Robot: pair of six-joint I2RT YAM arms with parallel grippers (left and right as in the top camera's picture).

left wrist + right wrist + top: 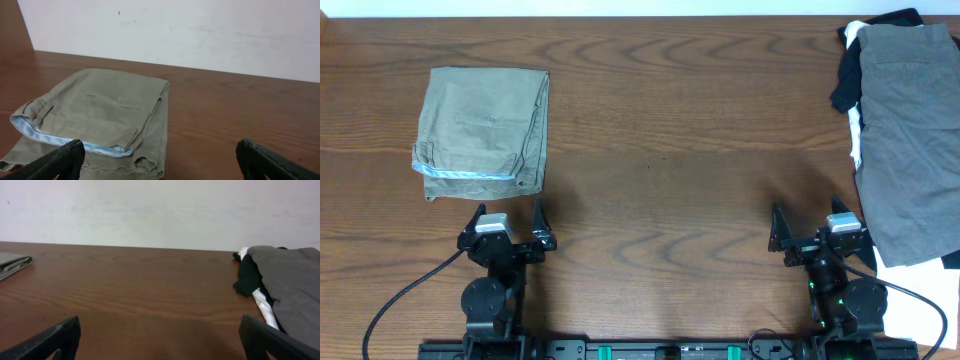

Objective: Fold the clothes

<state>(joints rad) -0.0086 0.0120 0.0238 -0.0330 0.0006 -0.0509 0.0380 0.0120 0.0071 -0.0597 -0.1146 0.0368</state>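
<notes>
Overhead view: the left gripper [509, 212] and the right gripper [806, 212] hover near the front edge of the wooden table [670, 150], jaws spread wide and holding nothing. The folded khaki shorts [485, 120], with the pale blue waistband lining facing the arm, lie just beyond the left gripper. A pile of grey, black and white garments [910, 150] lies at the table's right edge, beside the right gripper.

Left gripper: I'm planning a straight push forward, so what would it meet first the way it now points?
The folded khaki shorts, at their blue-lined waistband edge; its height is unclear, so it might skim over them.
</notes>
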